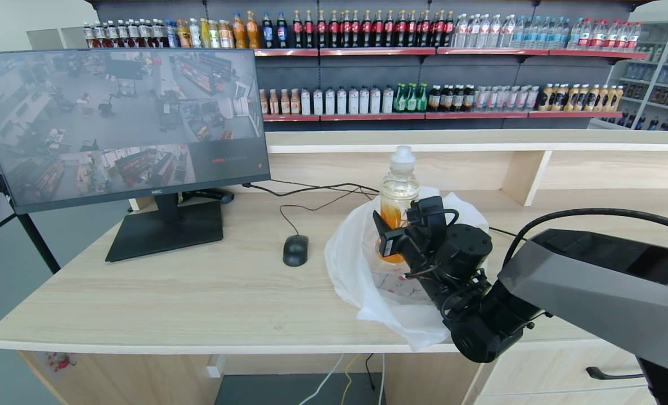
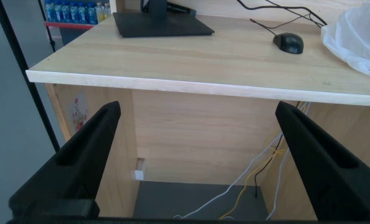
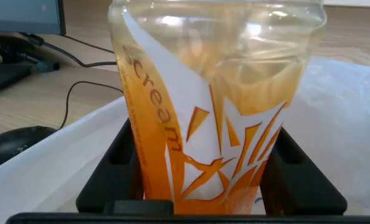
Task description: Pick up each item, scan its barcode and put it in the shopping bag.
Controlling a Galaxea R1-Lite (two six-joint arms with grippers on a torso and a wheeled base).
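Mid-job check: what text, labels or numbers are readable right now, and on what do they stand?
On the bottle: orange lettering runs up the label; it reads "Scream".
On the monitor: a red line on the screen and a mark on the bezel, too small to read.
On the shelf bottles: labels too small to read.
No readable number or barcode.

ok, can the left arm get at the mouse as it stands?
Probably not directly: the left gripper hangs open below the counter edge. Once raised, the tabletop path to the mouse looks free.
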